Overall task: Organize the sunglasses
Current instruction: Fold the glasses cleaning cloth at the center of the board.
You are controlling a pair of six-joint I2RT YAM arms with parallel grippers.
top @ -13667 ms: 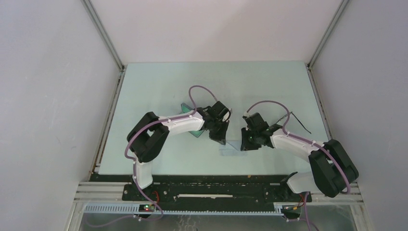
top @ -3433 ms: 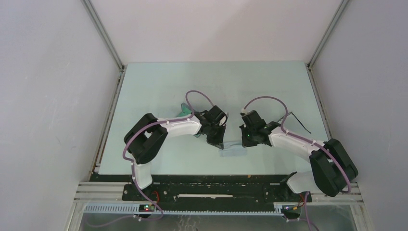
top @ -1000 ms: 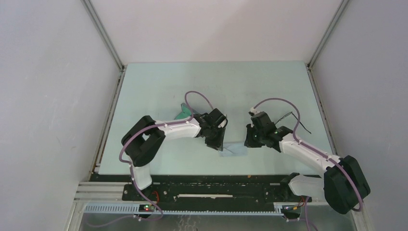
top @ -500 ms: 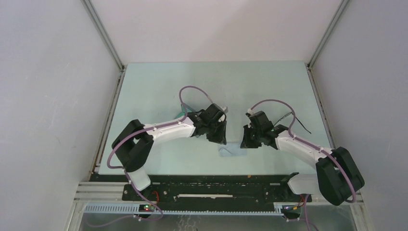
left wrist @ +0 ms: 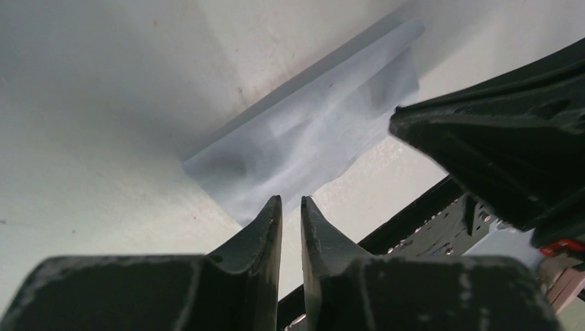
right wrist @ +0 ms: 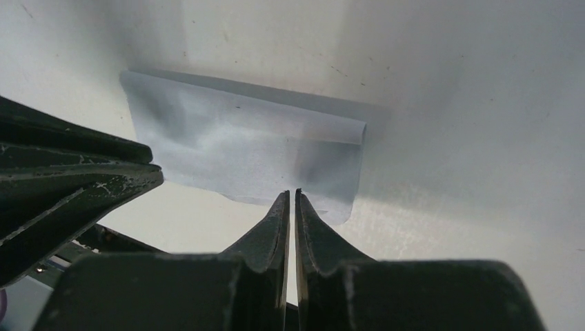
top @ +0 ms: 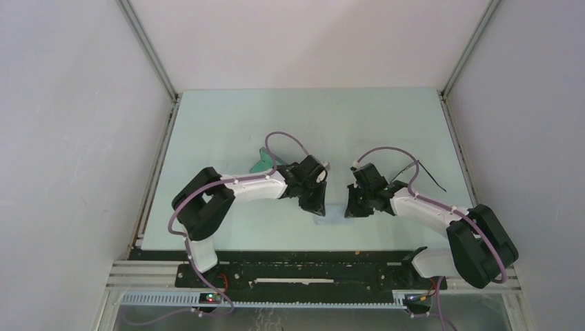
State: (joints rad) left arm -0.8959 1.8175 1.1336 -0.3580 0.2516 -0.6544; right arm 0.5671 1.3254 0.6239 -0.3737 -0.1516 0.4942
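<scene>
The sunglasses (top: 429, 176), a thin black wire frame, lie on the table at the right, behind my right arm. The pale bluish cloth (top: 332, 210) lies folded flat between both grippers; it also shows in the left wrist view (left wrist: 310, 145) and the right wrist view (right wrist: 248, 145). My left gripper (top: 316, 205) is shut and empty, its tips (left wrist: 290, 200) at the cloth's near edge. My right gripper (top: 350, 209) is shut, its tips (right wrist: 289, 193) at the cloth's other edge. The teal-grey case (top: 260, 164) is partly hidden behind my left arm.
The metal frame rails run along the table's left (top: 157, 165) and right (top: 459, 145) sides. The black base rail (top: 303, 272) lies along the near edge. Each gripper shows in the other's wrist view.
Both grippers are still low and close together at the cloth. The right gripper has hardly moved. The cloth now looks about as wide as before.
</scene>
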